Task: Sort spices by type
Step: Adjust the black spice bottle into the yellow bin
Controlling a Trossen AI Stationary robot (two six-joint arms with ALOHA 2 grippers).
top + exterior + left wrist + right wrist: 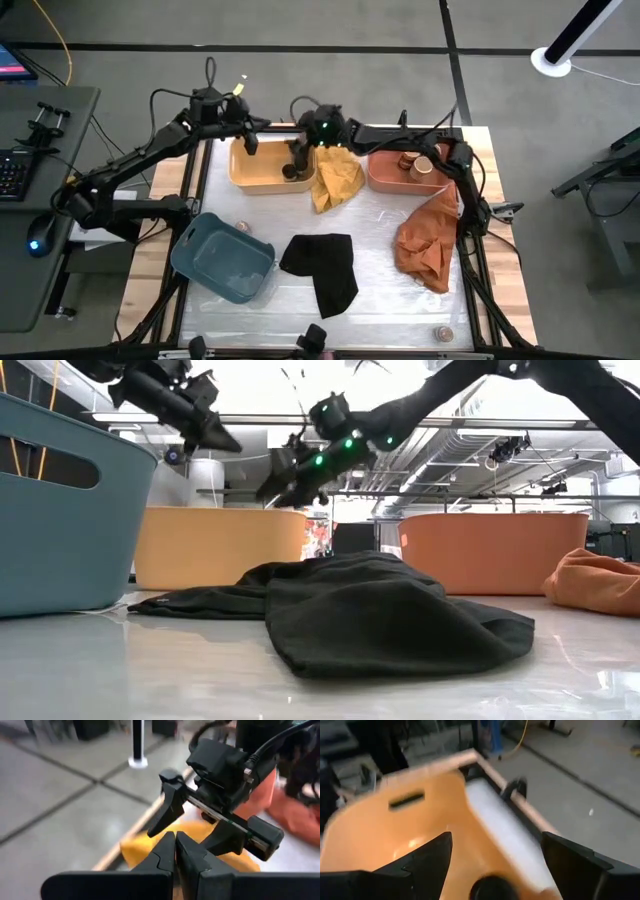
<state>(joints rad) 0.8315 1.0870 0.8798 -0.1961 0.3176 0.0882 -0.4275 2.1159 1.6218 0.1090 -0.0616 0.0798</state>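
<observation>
My right gripper (297, 158) (496, 840) hangs open over the right end of the yellow tray (262, 170). Below it, a spice jar with a black lid (492, 889) (290, 173) stands in that tray, clear of both fingers. My left gripper (250, 145) (175, 851) is shut and holds nothing, above the yellow tray's far rim. Jars with tan lids (420, 164) stand in the coral tray (385, 178). One jar (240, 227) stands beside the blue tray (222, 258), and another (443, 333) sits near the table's front edge.
A yellow cloth (336, 180) drapes over the yellow tray's right end. A black cloth (322, 268) lies at the table's middle front and a rust-orange cloth (428, 240) at the right. The two grippers are close together above the yellow tray.
</observation>
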